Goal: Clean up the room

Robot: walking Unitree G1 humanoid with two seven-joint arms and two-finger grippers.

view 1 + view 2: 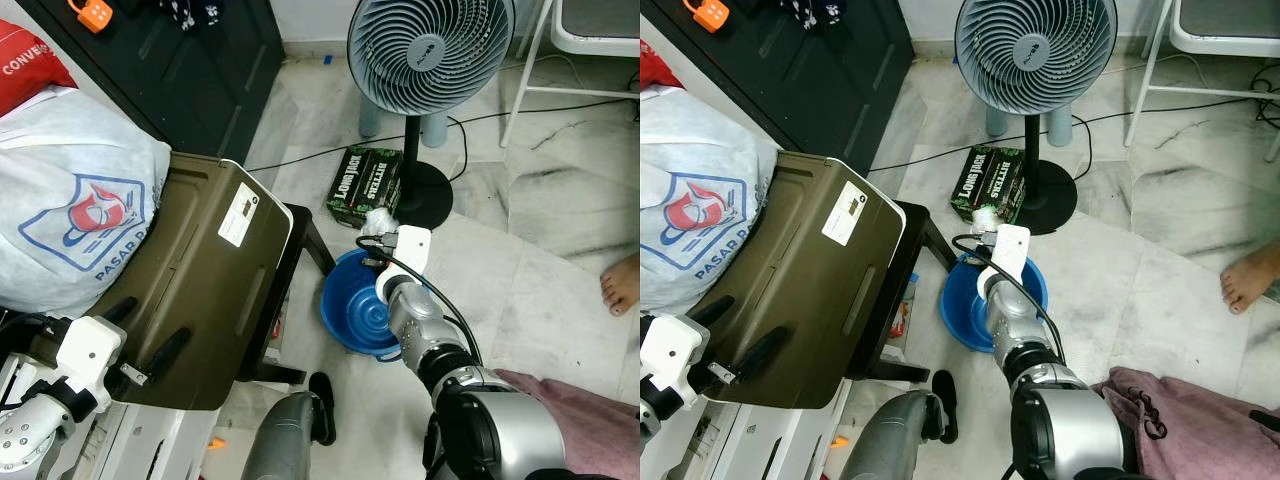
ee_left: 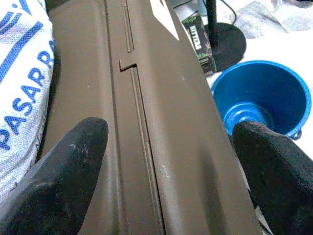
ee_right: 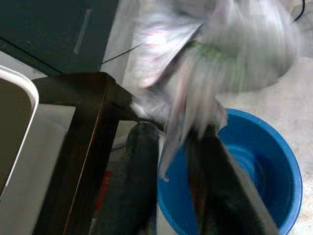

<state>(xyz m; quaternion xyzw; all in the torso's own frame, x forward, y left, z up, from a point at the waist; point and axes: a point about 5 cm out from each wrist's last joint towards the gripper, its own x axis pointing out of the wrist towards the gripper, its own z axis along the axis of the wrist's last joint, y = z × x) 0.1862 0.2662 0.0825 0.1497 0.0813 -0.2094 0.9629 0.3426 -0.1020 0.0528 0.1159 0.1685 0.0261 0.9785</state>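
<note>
My right gripper [image 3: 174, 147] is opening and letting go of a crumpled whitish wrapper [image 3: 205, 54] just above the far rim of a blue bucket [image 1: 352, 308] on the floor. The wrapper [image 1: 380, 219] looks blurred in the right wrist view. The bucket [image 3: 266, 171] looks empty inside. My left gripper [image 2: 171, 161] is open, its two black fingers [image 2: 63, 176] spread wide over an olive-brown plastic panel [image 1: 205, 270]. That panel rests tilted on a dark low stand [image 1: 300, 235], to the left of the bucket.
A standing fan [image 1: 428, 50] and a green carton [image 1: 365, 185] are just beyond the bucket. A printed white bag [image 1: 75, 210] and a dark cabinet [image 1: 195, 70] lie left. At the right are a person's bare foot [image 1: 624, 285] and pink cloth [image 1: 590, 420]. A black shoe [image 1: 321, 400] is near my legs.
</note>
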